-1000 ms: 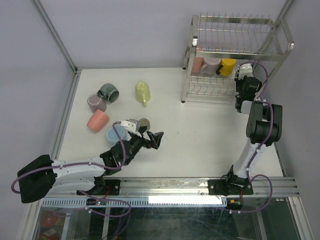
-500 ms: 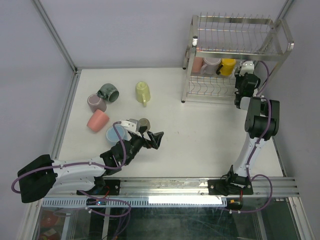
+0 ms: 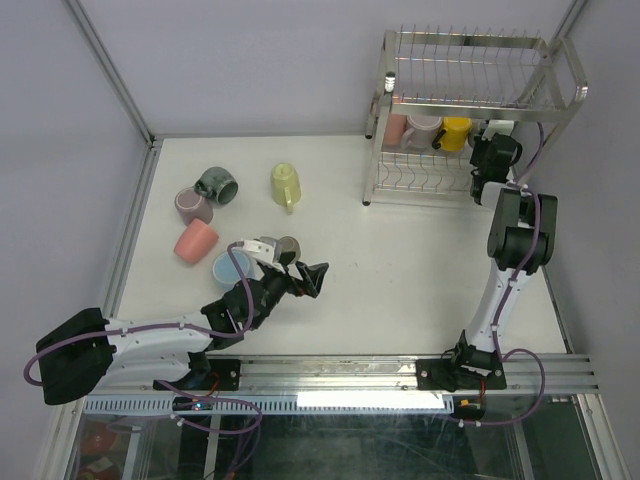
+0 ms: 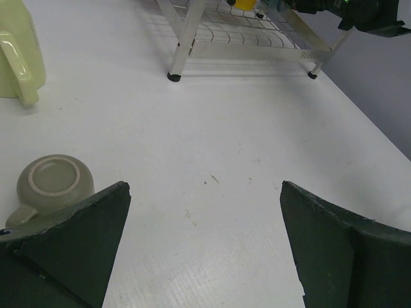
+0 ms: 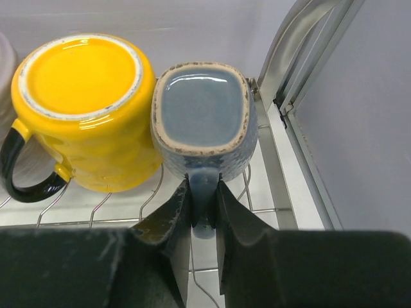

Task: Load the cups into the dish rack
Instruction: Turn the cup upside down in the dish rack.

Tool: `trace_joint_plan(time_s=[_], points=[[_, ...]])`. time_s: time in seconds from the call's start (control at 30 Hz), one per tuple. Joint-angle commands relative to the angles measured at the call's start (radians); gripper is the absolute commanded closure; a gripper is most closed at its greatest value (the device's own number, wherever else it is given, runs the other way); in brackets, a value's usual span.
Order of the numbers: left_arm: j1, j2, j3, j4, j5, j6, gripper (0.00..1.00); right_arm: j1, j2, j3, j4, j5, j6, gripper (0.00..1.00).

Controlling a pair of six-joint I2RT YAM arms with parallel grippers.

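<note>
Right pincer [image 5: 202, 199] clenched on the handle of the squarish grey-blue mug [image 5: 202, 109], we should seat it flat on the chrome wire rack [image 5: 286, 147] before releasing.

Table [image 3: 400, 260] layout
Dish rack [image 3: 468, 99] at one o'clock, cups [image 3: 456, 130] on its lower shelf; loose cups [image 3: 195, 240] clustered at nine o'clock.

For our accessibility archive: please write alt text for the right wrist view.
The right gripper pinches the handle of an upturned grey-blue mug on the wire shelf of the dish rack. An upturned yellow mug with a black handle stands close beside it.
</note>
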Motion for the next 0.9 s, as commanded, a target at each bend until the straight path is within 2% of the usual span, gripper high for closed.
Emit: trace_joint_plan(time_s=[0.0,0.17,0.37,0.63,0.87], points=[[0.006,0.006,0.049,0.027,-0.003,-0.009,0.01,0.002,0.01,0.094,0.041,0.017,0.026,0.97],[0.005,0.013,0.061,0.018,0.003,-0.009,0.01,0.001,0.031,0.116,0.031,0.012,0.027,0.95],[0.005,0.015,0.073,0.01,0.011,-0.012,0.01,0.002,0.058,0.153,0.009,0.014,0.015,0.87],[0.006,0.014,0.086,-0.007,0.02,-0.018,0.01,0.0,0.065,0.162,0.001,0.01,0.009,0.61],[0.006,0.009,0.089,-0.013,0.025,-0.023,0.01,-0.005,0.013,0.107,0.015,-0.033,0.009,0.49]])
